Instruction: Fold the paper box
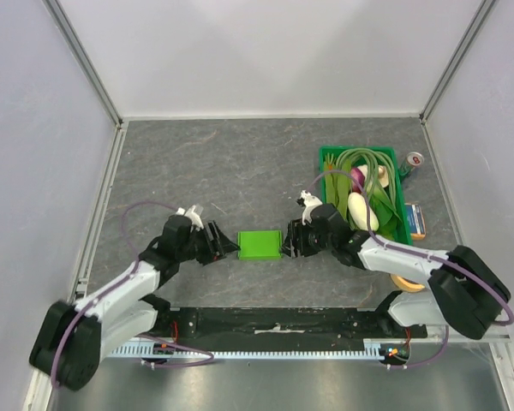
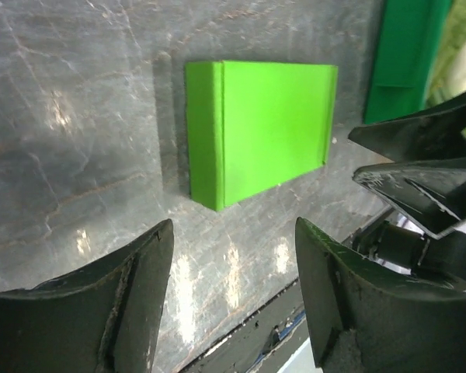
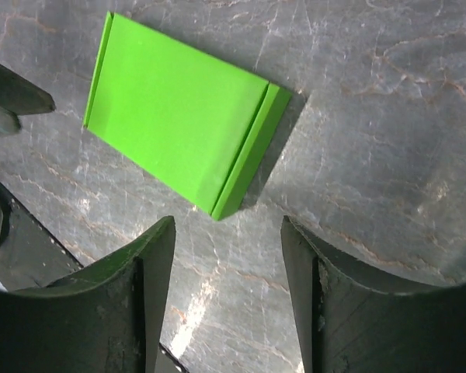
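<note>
Left gripper [image 1: 225, 247] fingers apart, empty; right gripper [image 1: 291, 242] same. Paper box [image 1: 259, 245] lies closed at frame centre, directly between both, just beside each, long axis running left-right; neither arm clearly nearer.

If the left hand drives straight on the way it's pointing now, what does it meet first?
Most likely the paper box, lying just ahead of the open left hand. It seems angled downward, though, so it might touch the table first; depth is unclear.

Paper box [image 2: 256, 128] beyond parted end effector [image 2: 233, 225]
</note>
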Controlling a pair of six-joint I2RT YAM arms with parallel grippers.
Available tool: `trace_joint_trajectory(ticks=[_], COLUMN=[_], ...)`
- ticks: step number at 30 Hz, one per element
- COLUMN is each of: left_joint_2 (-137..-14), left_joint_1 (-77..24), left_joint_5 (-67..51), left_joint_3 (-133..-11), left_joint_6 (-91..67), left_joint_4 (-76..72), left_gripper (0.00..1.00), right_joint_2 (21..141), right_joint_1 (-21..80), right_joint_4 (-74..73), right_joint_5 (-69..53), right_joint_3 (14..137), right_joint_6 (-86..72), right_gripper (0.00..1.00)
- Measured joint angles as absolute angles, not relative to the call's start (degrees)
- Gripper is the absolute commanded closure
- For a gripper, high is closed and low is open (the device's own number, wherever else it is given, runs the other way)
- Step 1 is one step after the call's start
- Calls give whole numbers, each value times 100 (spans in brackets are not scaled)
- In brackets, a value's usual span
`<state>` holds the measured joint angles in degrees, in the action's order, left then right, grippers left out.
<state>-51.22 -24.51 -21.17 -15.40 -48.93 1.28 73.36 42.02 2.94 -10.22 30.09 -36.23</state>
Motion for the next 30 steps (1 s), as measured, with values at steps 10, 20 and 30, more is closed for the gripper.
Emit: trace_joint_trajectory(ticks=[10, 20, 30], left_joint_2=[-7271, -7942, -9448], left_joint_1=[-2451, -2445, -2082], left_joint_5=[-2169, -2416, -2091], left_joint_3=[-2364, -2425, -3938], left_joint_6=[-4552, -4565, -4681], left_joint_4=[-395, -974, -1120], left_gripper=[54, 70, 73], right_joint_2=[8396, 8938, 10283], right_joint_1=[3935, 3767, 3140], right_joint_4=[655, 1612, 1702], right_joint_5=[-1315, -1839, -1461], right_joint_3=[3308, 3323, 4831], right_joint_6=[-3804, -4182, -4226], right_gripper=[44, 69, 69])
